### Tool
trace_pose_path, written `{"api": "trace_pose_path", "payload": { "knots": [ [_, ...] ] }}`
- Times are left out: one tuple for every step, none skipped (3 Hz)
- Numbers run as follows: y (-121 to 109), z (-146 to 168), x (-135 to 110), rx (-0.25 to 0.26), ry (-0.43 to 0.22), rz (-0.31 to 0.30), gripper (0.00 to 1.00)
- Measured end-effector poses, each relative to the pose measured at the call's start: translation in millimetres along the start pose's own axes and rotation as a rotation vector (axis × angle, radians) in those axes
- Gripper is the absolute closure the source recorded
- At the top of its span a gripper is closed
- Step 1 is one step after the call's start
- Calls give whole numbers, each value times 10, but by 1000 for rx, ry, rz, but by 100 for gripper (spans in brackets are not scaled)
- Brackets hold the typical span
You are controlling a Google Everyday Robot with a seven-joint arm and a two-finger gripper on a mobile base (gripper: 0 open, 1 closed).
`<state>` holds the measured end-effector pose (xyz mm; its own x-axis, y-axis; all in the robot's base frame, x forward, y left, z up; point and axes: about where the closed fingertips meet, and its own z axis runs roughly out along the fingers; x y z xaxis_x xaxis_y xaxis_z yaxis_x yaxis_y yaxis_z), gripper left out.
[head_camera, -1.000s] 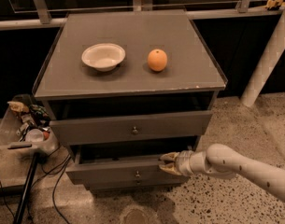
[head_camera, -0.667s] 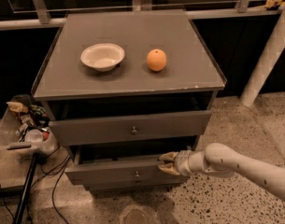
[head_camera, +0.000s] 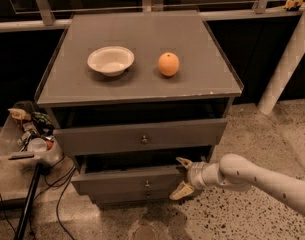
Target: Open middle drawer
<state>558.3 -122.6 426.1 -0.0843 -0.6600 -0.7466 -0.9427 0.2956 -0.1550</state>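
Observation:
A grey cabinet (head_camera: 142,91) has stacked drawers. The upper drawer front (head_camera: 102,139) with a round knob stands pulled out. Below it the middle drawer (head_camera: 117,181), a grey front with a small round knob (head_camera: 147,185), stands out a little, with a dark gap above it. My gripper (head_camera: 182,177) comes in from the right on a white arm and is at the right end of the middle drawer's front. Its fingers are spread apart, one above and one below the panel's edge. It holds nothing.
A white bowl (head_camera: 111,60) and an orange (head_camera: 168,64) sit on the cabinet top. A clear bin of clutter (head_camera: 29,134) and cables stand at the left. A white post (head_camera: 287,64) stands at the right. The floor is speckled.
The gripper's fingers have spread wider at the drawer front's right end. The drawer and the arm have hardly moved.

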Motion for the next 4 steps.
{"api": "trace_pose_path", "payload": {
  "knots": [
    [1,-1,2,0,0,0,38],
    [45,-25,77,-1,7,17,61],
    [146,-210,143,17,11,23,84],
    [191,-302,138,31,13,13,100]
  ]
}}
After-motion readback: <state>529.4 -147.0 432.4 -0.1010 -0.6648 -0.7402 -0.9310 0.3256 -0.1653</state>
